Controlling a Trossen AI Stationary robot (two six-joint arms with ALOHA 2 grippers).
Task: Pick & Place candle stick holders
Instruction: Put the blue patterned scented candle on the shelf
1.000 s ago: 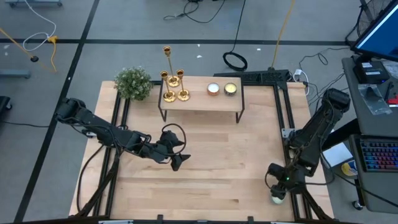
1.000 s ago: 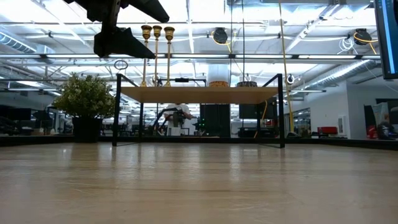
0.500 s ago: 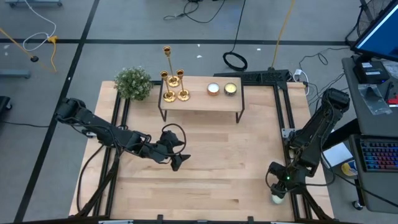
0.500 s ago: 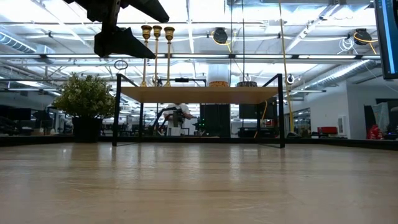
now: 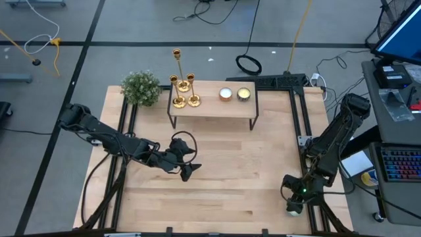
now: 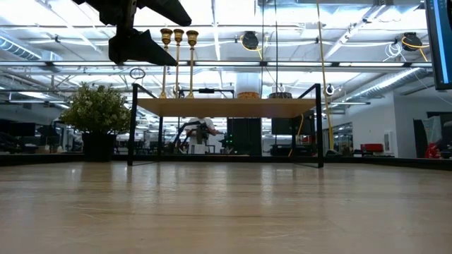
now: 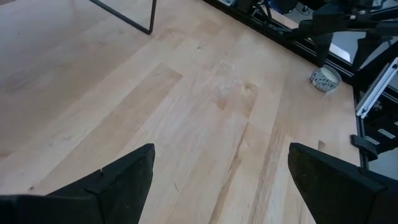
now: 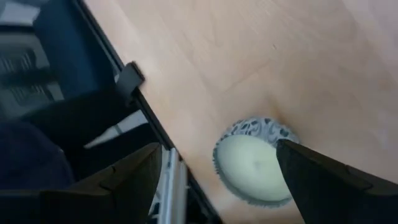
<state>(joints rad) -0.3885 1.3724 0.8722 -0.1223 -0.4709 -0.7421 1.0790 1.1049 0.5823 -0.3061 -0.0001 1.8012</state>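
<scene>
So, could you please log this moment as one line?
left hand: open, mid-table | right hand: open, over candle | candlesticks: untouched on shelf

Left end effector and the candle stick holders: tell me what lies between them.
In the high view, only bare wooden tabletop and the front edge of the small raised shelf separate the left end effector from the candle stick holders.

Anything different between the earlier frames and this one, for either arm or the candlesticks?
Only the right arm has shifted slightly. The left end effector hangs open over the table's middle, the right end effector open at the near right corner over a small candle, and the three candlesticks stand on the small stand.
</scene>
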